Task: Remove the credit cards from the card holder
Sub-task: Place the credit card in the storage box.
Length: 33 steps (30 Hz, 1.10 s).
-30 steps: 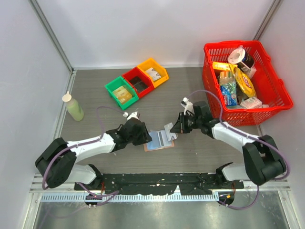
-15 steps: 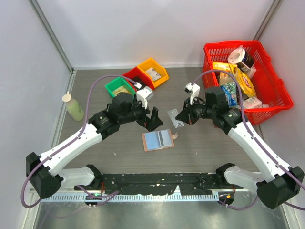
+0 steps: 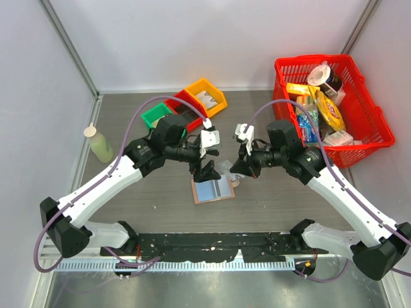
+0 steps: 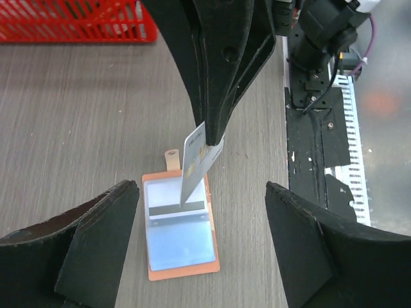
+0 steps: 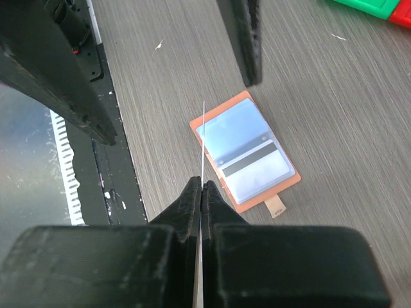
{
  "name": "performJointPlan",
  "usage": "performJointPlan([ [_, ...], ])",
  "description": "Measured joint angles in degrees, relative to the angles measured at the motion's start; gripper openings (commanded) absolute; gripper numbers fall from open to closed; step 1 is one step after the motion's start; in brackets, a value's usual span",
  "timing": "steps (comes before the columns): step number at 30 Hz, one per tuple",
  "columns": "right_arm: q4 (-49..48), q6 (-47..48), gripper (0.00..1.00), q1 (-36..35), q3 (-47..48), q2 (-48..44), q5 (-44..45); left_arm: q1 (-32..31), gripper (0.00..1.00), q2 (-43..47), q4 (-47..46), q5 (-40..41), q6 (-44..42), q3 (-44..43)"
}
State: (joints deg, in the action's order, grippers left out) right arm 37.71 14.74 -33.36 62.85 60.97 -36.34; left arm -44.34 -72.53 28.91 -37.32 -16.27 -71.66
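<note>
the right claw (image 5: 201,187) is clenched on one credit card (image 4: 200,160), pinching one end so it sticks out tilted to the left over the card holder (image 3: 214,190). whether the card's lower edge touches the holder i can't tell. the holder lies spread open and flat on the table (image 3: 270,205), near the middle, pale blue lining up, snap tab to the right. the left claw (image 3: 207,168) hovers just left of the card, fingers spread wide, grasping nothing.
</note>
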Motion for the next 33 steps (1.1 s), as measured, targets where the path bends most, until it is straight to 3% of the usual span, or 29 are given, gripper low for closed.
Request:
performJointPlan([
  [7, 0.11, 2.64, 0.01, -1.4, 0.61, 0.0, -0.48, 0.0, 0.53, -3.91, 1.77, -5.95, -3.56, -2.1],
  [9, 0.13, 3.06, 0.01, -1.42, 0.61, 0.0, -0.52, 0.0, 0.42, -4.68, 2.01, -7.34, -3.87, -2.34],
  [13, 0.28, 3.39, 0.01, -1.42, 0.61, 0.0, -0.74, 0.0, 0.02, -5.88, 2.34, -8.76, -4.15, -2.67],
  [16, 0.63, 3.5, 0.06, -1.73, 0.61, 0.0, -0.72, 0.39, 0.0, -6.64, 2.62, -8.9, -4.0, -3.15],
  [21, -0.42, 1.55, 0.5, -1.81, 0.57, -0.5, 2.25, 0.44, 0.0, -6.69, 2.95, -7.96, -4.35, -3.17],
  [24, -2.97, -1.03, 0.7, -1.77, -0.46, -1.9, 6.38, 1.42, 0.0, -6.69, 2.86, -6.71, -3.3, -3.1],
  [30, -6.67, -8.63, 0.81, -1.77, -4.31, -5.57, 22.21, 8.52, 0.0, -6.58, -5.6, 0.98, 6.99, -0.46],
  [33, -7.41, -14.12, 0.81, -1.49, -5.51, -5.9, 31.58, 12.0, 0.0, -6.84, -11.56, 7.39, 15.3, 0.63],
])
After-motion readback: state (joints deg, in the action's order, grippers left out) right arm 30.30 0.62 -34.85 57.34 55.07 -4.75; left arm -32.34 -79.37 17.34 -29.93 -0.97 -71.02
